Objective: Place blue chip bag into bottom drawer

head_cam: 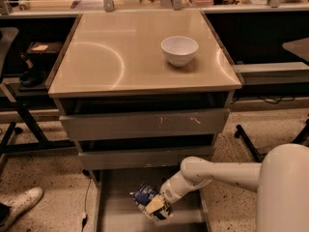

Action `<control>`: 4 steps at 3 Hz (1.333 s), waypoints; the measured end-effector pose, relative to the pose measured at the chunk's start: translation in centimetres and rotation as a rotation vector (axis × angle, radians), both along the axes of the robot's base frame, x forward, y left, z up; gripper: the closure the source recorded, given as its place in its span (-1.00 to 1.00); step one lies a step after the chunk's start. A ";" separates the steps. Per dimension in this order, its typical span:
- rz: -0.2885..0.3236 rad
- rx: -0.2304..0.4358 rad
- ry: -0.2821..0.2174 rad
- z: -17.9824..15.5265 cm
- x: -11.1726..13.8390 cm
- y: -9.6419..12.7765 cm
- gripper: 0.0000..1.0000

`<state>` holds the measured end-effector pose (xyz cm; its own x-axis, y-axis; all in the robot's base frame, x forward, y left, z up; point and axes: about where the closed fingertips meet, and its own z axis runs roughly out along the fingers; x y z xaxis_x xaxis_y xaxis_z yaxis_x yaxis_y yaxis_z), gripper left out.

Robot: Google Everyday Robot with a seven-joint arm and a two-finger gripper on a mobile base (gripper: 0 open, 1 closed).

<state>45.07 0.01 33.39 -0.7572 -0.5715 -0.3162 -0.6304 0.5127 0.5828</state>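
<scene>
The blue chip bag [144,195] is a small crumpled dark-blue foil bag with white patches, low over the open bottom drawer [116,202], a long shallow grey tray pulled out at the foot of the cabinet. My gripper [155,208] reaches down from the right on a white arm and is shut on the bag at its right end, inside the drawer's outline. I cannot tell whether the bag touches the drawer floor.
A white bowl [179,50] stands on the tan cabinet top [120,57]. Below it are the scratched grey drawer front [145,123] and the plain middle drawer front [145,156]. A person's white shoe [21,204] is at the lower left. Desk legs stand at both sides.
</scene>
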 end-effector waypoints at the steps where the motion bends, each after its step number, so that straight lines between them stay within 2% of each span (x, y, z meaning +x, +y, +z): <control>1: 0.000 0.000 0.000 0.0 0.0 0.0 1.00; 2: -0.049 0.030 0.012 -2.9 0.4 1.2 1.00; 3: -0.093 0.041 0.012 -6.6 1.9 2.4 1.00; 4: -0.114 0.038 0.031 -10.0 3.0 3.4 1.00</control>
